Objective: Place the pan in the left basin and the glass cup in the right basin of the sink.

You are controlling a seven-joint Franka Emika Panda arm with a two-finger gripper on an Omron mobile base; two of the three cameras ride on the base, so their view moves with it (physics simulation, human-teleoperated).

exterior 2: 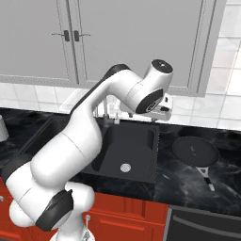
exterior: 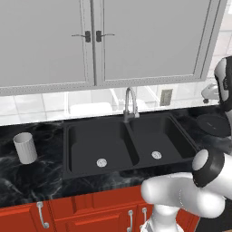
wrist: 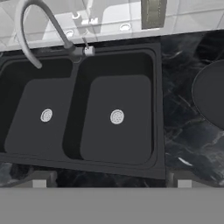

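The black pan (exterior: pixel 213 123) lies flat on the dark counter right of the sink (exterior: pixel 131 140), its thin handle pointing to the counter's front edge (exterior 2: pixel 207 180). The pale ribbed glass cup (exterior: pixel 25 148) stands upright on the counter left of the sink. Nothing lies in the left basin (exterior: pixel 86 145) or the right basin (exterior: pixel 149 136) around their silver drains. My gripper (exterior 2: pixel 161 114) hangs high above the right basin, left of the pan (exterior 2: pixel 195 149). In the hand view my gripper (wrist: pixel 111 183) is open, with its tips wide apart and nothing between them.
A curved chrome faucet (exterior: pixel 130 102) rises behind the sink's divider. Grey wall cabinets (exterior: pixel 95 41) hang above the tiled backsplash. Red lower cabinets (exterior: pixel 68 213) run below the counter. My own arm covers most of the left basin in the right base view.
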